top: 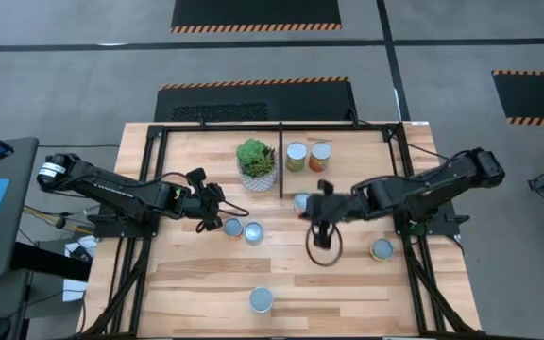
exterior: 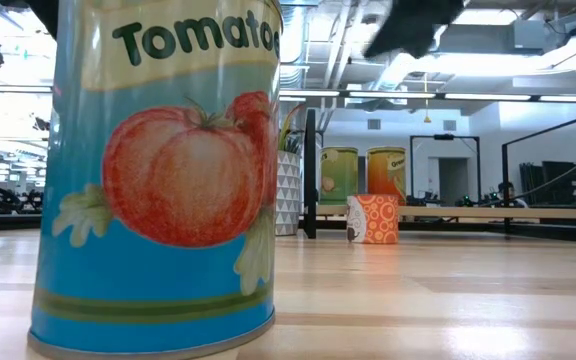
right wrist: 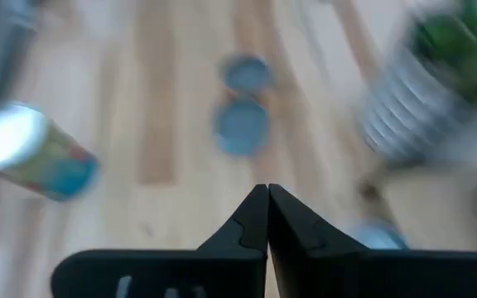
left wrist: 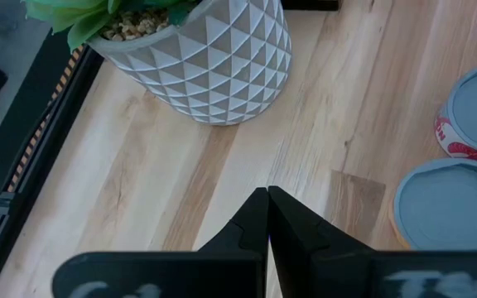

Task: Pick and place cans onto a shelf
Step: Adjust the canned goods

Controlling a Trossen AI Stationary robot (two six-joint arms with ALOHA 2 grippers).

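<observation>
left gripper [top: 217, 202]: closed, empty, 9 o'clock of two cans [top: 243, 229]
right gripper [top: 321, 227]: closed, empty, mid-table
shelf [top: 281, 132]: two cans at 12 o'clock

Both arms reach inward from opposite sides — the left arm [top: 121, 194] stretched low toward the middle; its left gripper [left wrist: 267, 211] has jaws pressed together, empty; the right arm [top: 423, 189] mirrors it; the right gripper [right wrist: 267, 207] points downward — jaws likewise closed, holding nothing.
</observation>
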